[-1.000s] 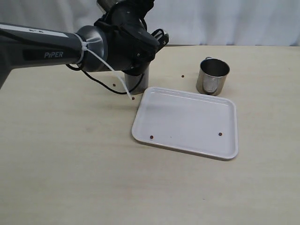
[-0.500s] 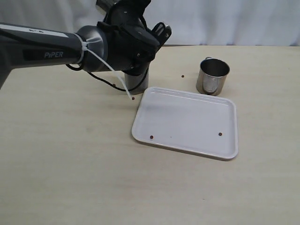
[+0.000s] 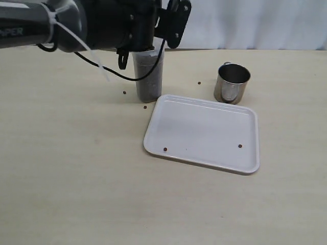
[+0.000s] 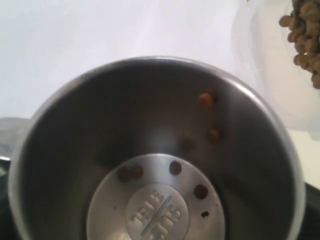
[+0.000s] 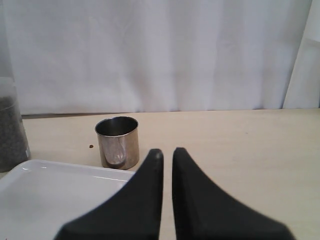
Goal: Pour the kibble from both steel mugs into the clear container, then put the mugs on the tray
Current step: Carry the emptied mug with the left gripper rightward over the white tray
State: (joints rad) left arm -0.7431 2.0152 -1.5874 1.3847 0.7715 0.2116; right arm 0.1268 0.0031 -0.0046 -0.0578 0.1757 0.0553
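My left gripper (image 3: 164,24) hangs over the clear container (image 3: 148,75) at the back of the table, shut on a steel mug (image 4: 155,150). The arm hides that mug in the exterior view. The left wrist view looks straight into it: only a few kibble pellets (image 4: 175,167) lie on its bottom. The container (image 4: 260,60) beside the mug's rim holds a deep fill of kibble (image 3: 148,88). The other steel mug (image 3: 231,82) stands upright behind the white tray (image 3: 204,132). My right gripper (image 5: 164,152) is shut on nothing, well above the table, facing that mug (image 5: 117,141).
Loose pellets lie on the table near the container (image 3: 124,92) and behind the tray (image 3: 199,82). Two more sit on the tray (image 3: 165,149). A white curtain closes the far side. Bare tabletop stretches in front of and left of the tray.
The left arm has risen and swung up and back, uncovering the clear container that it hid before. The mug on the table and the tray have not moved.
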